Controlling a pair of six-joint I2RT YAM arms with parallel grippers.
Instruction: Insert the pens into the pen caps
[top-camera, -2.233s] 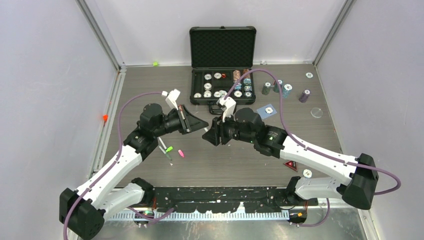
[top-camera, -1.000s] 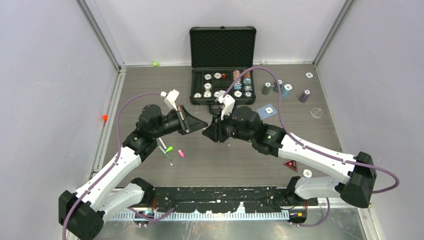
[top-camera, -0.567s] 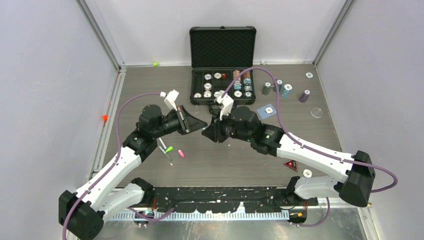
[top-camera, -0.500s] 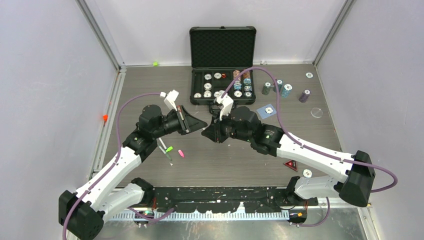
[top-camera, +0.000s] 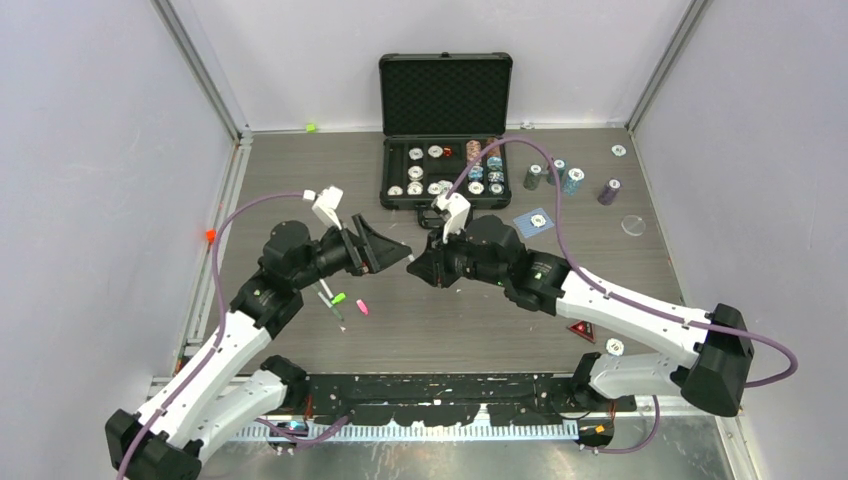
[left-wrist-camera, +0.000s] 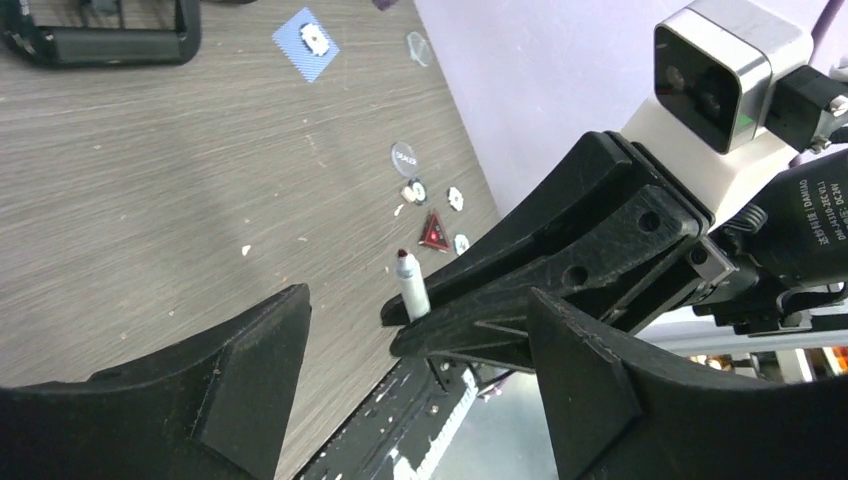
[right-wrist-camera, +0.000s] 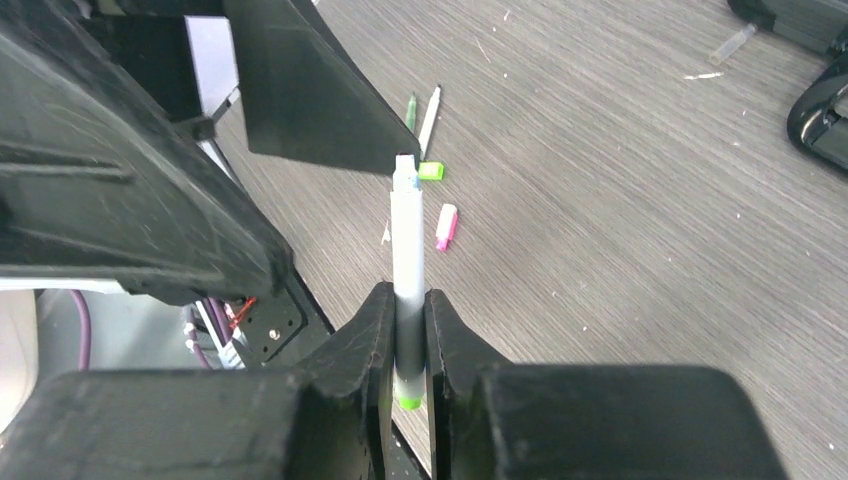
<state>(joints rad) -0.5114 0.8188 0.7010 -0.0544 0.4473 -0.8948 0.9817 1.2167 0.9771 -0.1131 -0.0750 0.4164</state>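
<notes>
My right gripper (right-wrist-camera: 405, 300) is shut on a white-barrelled pen (right-wrist-camera: 405, 240) with a green end plug; its bare tip points toward the left gripper. In the left wrist view that pen (left-wrist-camera: 411, 291) sticks out of the right jaws. My left gripper (left-wrist-camera: 418, 298) is open, its fingers wide on either side of the pen tip and not touching it. From above, the left gripper (top-camera: 385, 250) and right gripper (top-camera: 415, 265) face each other tip to tip. On the table lie two pens (top-camera: 325, 296), a neon green pen cap (right-wrist-camera: 430, 171) and a pink pen cap (right-wrist-camera: 446, 226).
An open black case (top-camera: 445, 95) of poker chips stands at the back centre. Chip stacks (top-camera: 570, 180) and a blue card (top-camera: 533, 221) lie to its right. A red triangular token (top-camera: 582, 328) lies near the right arm's base. Pale lavender walls close in both sides.
The left gripper's jaws have opened, and the left arm has drawn back to the left. The right gripper stays almost in place, shut on the pen.
</notes>
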